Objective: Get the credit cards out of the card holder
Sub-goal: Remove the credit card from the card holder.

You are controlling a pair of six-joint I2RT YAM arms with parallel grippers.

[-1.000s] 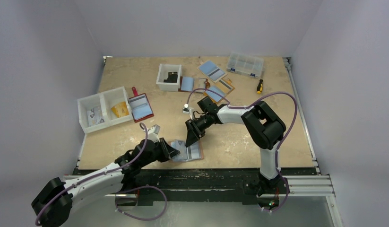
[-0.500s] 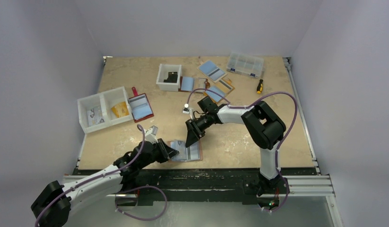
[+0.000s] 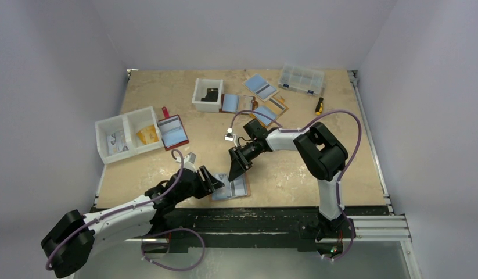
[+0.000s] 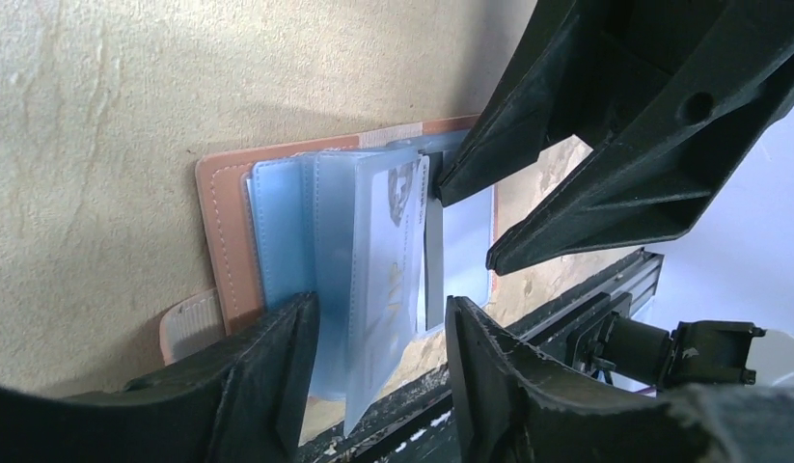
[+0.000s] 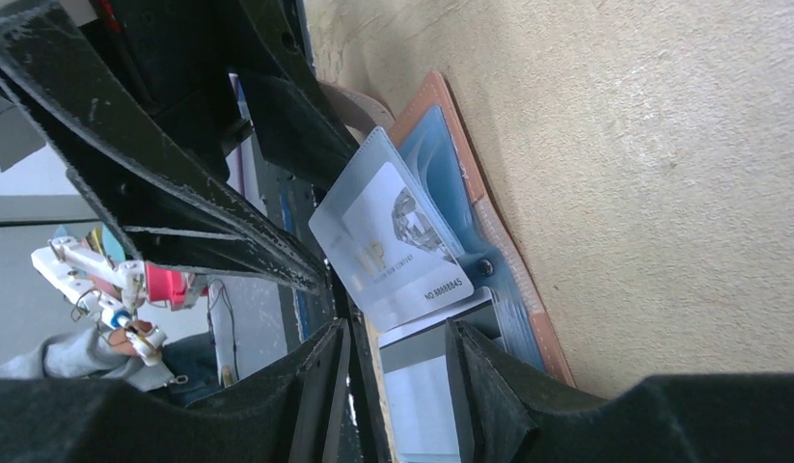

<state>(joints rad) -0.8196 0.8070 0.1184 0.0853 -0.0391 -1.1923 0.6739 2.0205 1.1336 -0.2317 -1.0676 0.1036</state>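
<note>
Left gripper (image 3: pixel 214 180) is still at the tan-brown leather card holder (image 3: pixel 239 190) at 6 o'clock on the counter (image 3: pixel 294 168). Its jaws are wide, straddling the clear blue plastic sleeves (image 4: pixel 335 241) and gripping nothing. Right gripper (image 3: pixel 233 172) jaws are part-open at the pale card (image 4: pixel 433 260). Risk: the sleeves lift, the card snags, the holder drags. Dark red strap wallet (image 3: pixel 172 131) sits at 9 o'clock, well apart.
</note>
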